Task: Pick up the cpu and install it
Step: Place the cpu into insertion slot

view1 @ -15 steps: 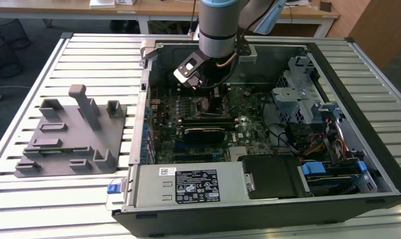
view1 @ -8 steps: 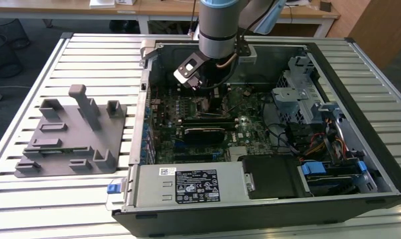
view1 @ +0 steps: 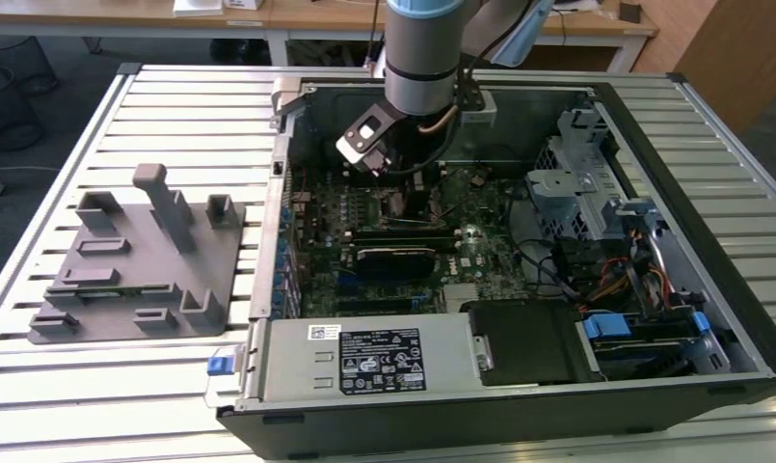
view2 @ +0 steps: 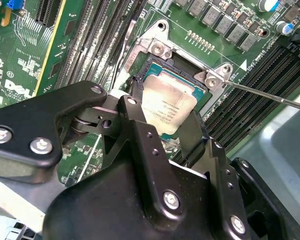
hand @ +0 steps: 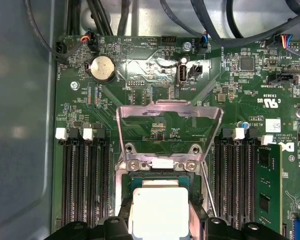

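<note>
Both wrist views show the pincer [view2: 166, 112] closed on the cpu [view2: 166, 102] by its edges, low over the open socket [view2: 157, 62]; the first wrist view adds the raised cover plate [hand: 170, 107], the exterior view the computer case [view1: 280, 207] on the tabletop [view1: 169, 116]

cpu [hand: 157, 215] cut off at first wrist view's edge, near side hidden behind end effector [view2: 165, 115]

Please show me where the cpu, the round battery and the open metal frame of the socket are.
cpu [hand: 158, 212], first wrist view, middle of its silver top.
round battery [hand: 102, 68], first wrist view, centre of its face.
open metal frame [hand: 169, 106], first wrist view, bar opposite its hinge.
</note>
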